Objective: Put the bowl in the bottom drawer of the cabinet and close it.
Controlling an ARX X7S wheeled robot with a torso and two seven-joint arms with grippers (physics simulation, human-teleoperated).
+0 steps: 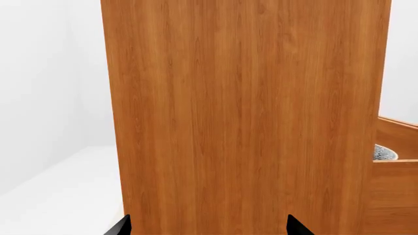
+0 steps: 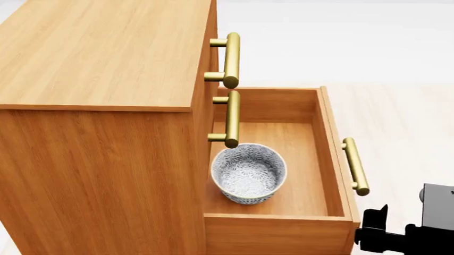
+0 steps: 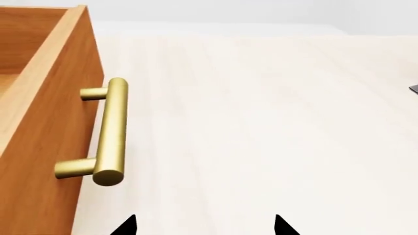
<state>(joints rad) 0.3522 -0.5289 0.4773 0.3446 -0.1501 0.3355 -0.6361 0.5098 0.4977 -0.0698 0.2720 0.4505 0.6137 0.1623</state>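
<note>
The cabinet [image 2: 99, 133], orange-brown wood grain, fills the left of the head view, its bottom drawer [image 2: 333, 154] pulled fully out over a pale wooden floor [image 2: 404, 117] that meets a white wall beyond. Two upper drawers are shut, their brass bar handles [image 2: 231, 59] jutting above the open box. The bottom drawer's own brass handle [image 3: 107, 132] stands clear of the right hand [image 3: 203, 226], whose two black fingertips are spread well apart and grip nothing, hanging over bare floor just beside the drawer front. The left hand [image 1: 207, 226] faces the cabinet's flat side panel, its fingertips likewise spread wide and empty; whether they touch the wood cannot be told. The bowl [image 2: 249, 173] sits upright on the drawer floor, toward the cabinet end, below the middle handle. Small, deep and round, it is white with a dense grey-blue floral pattern inside and out, and a sliver of its rim shows in the left wrist view.
</note>
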